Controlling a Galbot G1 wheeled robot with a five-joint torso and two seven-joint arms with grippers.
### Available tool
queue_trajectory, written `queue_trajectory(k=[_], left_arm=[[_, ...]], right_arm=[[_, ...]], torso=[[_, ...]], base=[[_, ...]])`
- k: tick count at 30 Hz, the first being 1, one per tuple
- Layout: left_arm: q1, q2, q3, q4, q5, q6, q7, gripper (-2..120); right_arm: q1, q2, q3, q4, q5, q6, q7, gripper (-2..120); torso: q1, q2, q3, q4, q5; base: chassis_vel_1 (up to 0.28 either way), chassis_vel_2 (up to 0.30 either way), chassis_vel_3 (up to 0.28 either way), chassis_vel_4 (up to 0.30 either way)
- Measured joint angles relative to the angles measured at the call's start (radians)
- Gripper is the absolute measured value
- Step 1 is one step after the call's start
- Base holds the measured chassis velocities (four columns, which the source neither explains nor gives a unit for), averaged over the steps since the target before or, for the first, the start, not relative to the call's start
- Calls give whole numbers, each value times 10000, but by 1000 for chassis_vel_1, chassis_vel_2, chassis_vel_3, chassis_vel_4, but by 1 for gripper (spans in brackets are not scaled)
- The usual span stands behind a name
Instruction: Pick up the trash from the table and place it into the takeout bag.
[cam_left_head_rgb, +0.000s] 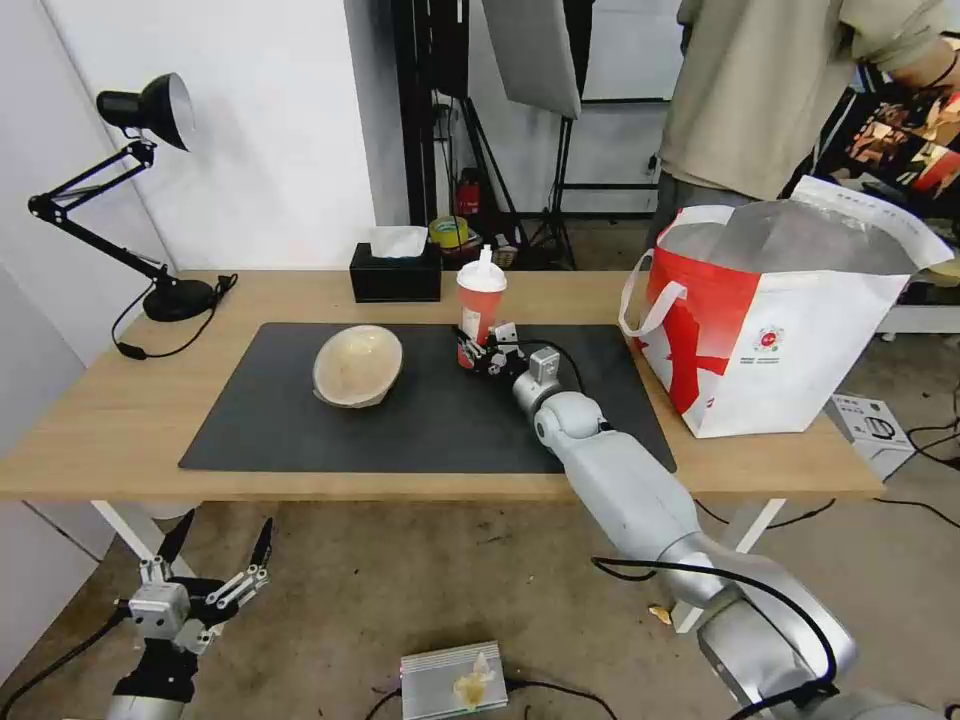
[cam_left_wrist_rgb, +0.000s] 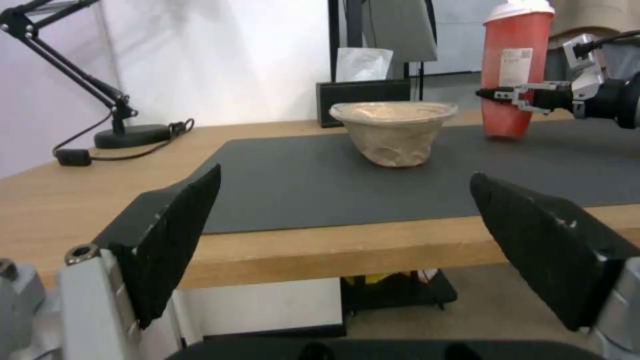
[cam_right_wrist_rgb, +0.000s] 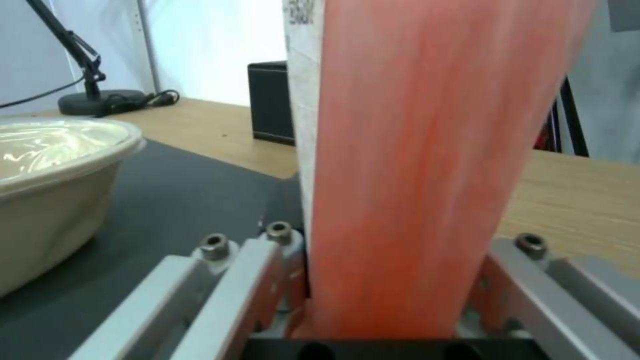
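At the back of our light-wood table (cam_left_head_rgb: 300, 300) stand a desk lamp (cam_left_head_rgb: 150, 110) and a black tissue box (cam_left_head_rgb: 395, 272); a dark mat (cam_left_head_rgb: 300, 420) covers its middle. Our right gripper (cam_left_head_rgb: 478, 356) reaches across the mat and pinches the red cup (cam_left_head_rgb: 480, 300) low on its body, near the mat's far edge. We judge the cup light and thin-walled, likely to dent or slip, so a low, gentle hold around the base suits it. On the mat toward its left end sits the beige bowl (cam_left_head_rgb: 358, 365), soft-rimmed, best taken by the lip. At the table's right end stands the takeout bag (cam_left_head_rgb: 800, 340), mouth open. Our left gripper (cam_left_head_rgb: 215, 560) is in front of the table's front edge, fingers spread.
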Motion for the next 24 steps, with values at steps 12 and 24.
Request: queue_trajectory(k=[12,24], left_arm=[[86,-32,-62,-6,-57,-127,12,100],[72,54,-128,-67,-176,-138,17,100]], right_arm=[[16,-232,-160,532,167,-29,227,7],[632,-1398,-1030,2485,1280,-505,817,7]], torso=[[2,-4,3,-3,1],[2,-4,2,-2,1]], base=[[0,0,0,0],[0,0,0,0]])
